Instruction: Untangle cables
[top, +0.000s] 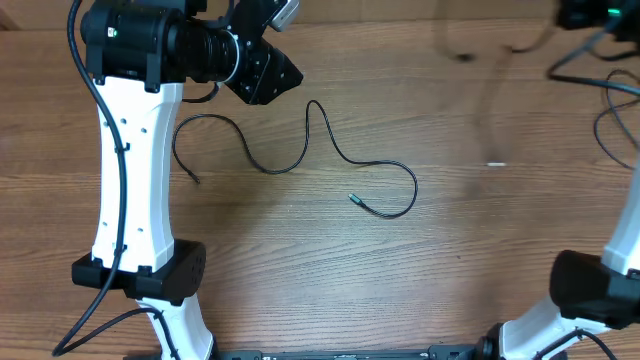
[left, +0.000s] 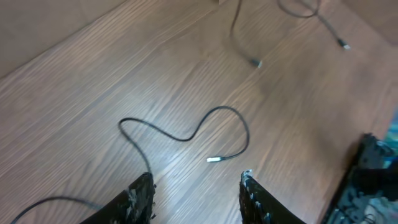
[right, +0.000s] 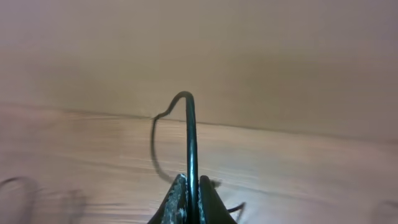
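Observation:
One thin black cable lies loose on the wooden table in a wavy line, its small plug end near the middle. In the left wrist view that cable curls just ahead of my left gripper, which is open with nothing between its fingers. Overhead, the left gripper hovers at the back left of the cable. My right gripper is shut on a second thin cable, which rises from the jaws, arcs over and hangs down. Overhead, this lifted cable shows as a blurred strand at the back.
Thick black robot cables hang at the right edge. The left arm's white link and base stand at the left, the right arm's base at the bottom right. A plain wall rises behind the table.

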